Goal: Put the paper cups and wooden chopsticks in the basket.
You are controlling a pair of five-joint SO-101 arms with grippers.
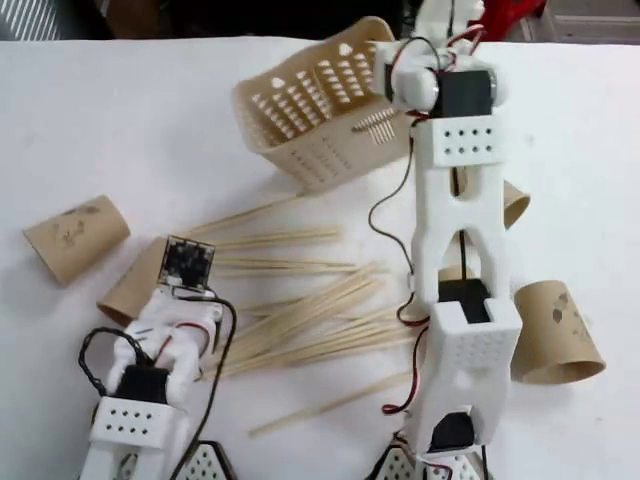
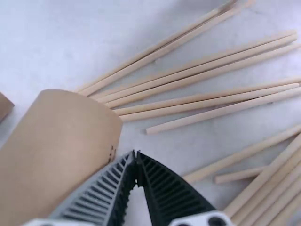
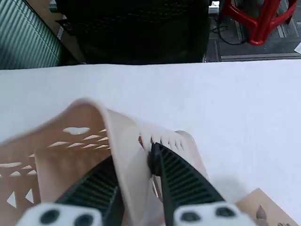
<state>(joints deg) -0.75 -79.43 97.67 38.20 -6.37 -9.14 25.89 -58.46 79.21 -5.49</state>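
Chopsticks (image 1: 300, 310) lie scattered across the middle of the white table (image 1: 150, 130). They form a loose fan of wooden sticks between my two arms, and all of them are outside the basket (image 1: 310, 110). The basket is at the far side of the table, tipped up off its base, with its opening turned partly toward the overhead camera. My right gripper (image 3: 134, 157) holds it. One finger is inside and the other outside, with the perforated wall pinched between them close to the rim.

My left gripper (image 2: 136, 160) is low over the table at the left end of the chopstick pile. Its jaws are pressed together, with nothing between them that I can see. The tips are right beside the nearest cup (image 2: 56, 150), a brown paper cup lying on its side; I cannot tell whether they touch it.

Four more paper cups are on the table, one of them mostly hidden under the right arm. The left cup (image 1: 75, 238) lies on its side further out, well apart from the gripper. The right cup (image 1: 555, 335) lies on its side just beside the right arm, on its outer side. The fourth cup (image 1: 512, 205) pokes out from behind that arm's upper link, near the basket. All five cups are outside the basket.
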